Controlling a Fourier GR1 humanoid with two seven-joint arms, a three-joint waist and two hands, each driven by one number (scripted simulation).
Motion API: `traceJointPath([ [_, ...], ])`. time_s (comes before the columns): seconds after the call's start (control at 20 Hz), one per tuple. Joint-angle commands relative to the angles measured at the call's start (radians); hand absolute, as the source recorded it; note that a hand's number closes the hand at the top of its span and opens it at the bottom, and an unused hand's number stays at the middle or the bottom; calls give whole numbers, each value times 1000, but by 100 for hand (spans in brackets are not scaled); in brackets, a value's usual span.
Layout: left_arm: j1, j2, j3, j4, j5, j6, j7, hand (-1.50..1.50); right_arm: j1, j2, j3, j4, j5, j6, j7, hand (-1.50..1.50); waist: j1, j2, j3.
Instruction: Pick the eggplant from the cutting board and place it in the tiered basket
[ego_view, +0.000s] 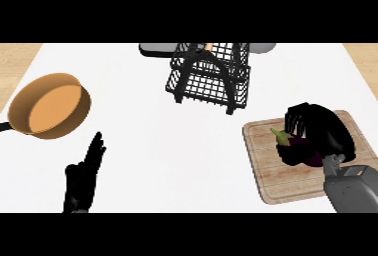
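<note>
A dark purple eggplant (297, 151) with a green stem lies on the wooden cutting board (269, 175) at the right. My right hand (325, 131) is over it, fingers curled round its far side, hiding much of it. The black wire tiered basket (210, 75) stands at the back centre, well apart from the board. My left hand (85, 175) rests open at the lower left, fingers pointing up.
An orange pan (50, 105) with a dark handle sits at the left. A grey and white object (159, 49) lies behind the basket. Wooden floor shows beyond the white counter's side edges.
</note>
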Motion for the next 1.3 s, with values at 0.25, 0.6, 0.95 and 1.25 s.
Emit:
traceJointPath([
  [0.25, -31, -13, 1, 35, -11, 4, 11, 0, -134, -48, -181, -451, -107, 58, 184, 150, -7, -2, -3],
  [0.6, -16, -15, 19, 34, -12, -14, -18, 0, -283, -122, -298, -520, -202, 224, 303, 150, 16, 5, -2],
  [0.95, -54, -20, 11, -14, -24, -20, 91, 0, -496, -31, -206, -345, -108, 203, 401, 150, 21, 6, -1],
  [1.25, -46, -42, 15, 25, -28, -26, 13, 0, -652, 4, -245, 13, -60, 142, 241, 150, 27, 9, -1],
])
